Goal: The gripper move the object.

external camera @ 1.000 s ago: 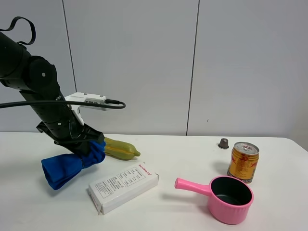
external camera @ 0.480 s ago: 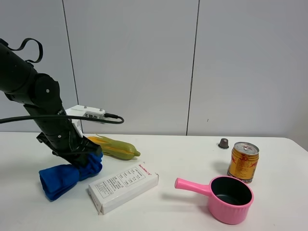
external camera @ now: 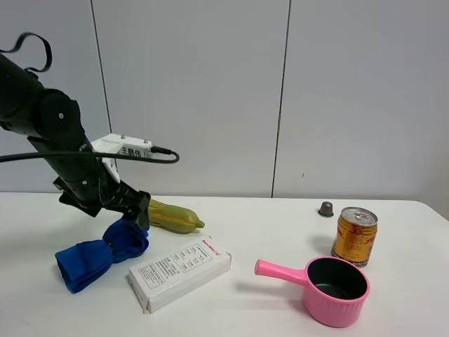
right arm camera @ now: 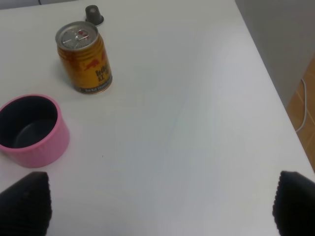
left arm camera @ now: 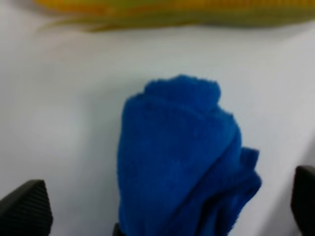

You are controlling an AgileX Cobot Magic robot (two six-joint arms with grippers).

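Note:
The bright blue rolled cloth [external camera: 95, 254] lies on the white table at the left, next to the white box. My left gripper [external camera: 133, 210] hangs just above the cloth's right end, with its white module [external camera: 123, 147] and cable behind it. In the left wrist view the cloth [left arm camera: 182, 157] sits between the wide-apart fingertips [left arm camera: 24, 206] of the left gripper [left arm camera: 165, 204], which is open and holds nothing. My right gripper [right arm camera: 157, 209] is open and empty over bare table at the right. It does not show in the exterior view.
A yellow-green corn cob [external camera: 172, 217] lies just behind the cloth and also shows in the left wrist view [left arm camera: 172, 12]. A white box [external camera: 180, 272] lies to the cloth's right. A pink pot [external camera: 337, 289], a gold can [external camera: 354, 236] and a small dark capsule [external camera: 326, 208] stand at the right.
My left gripper has let go of the blue cloth and risen a little. The cloth now rests on the table, lower and further left than a second ago.

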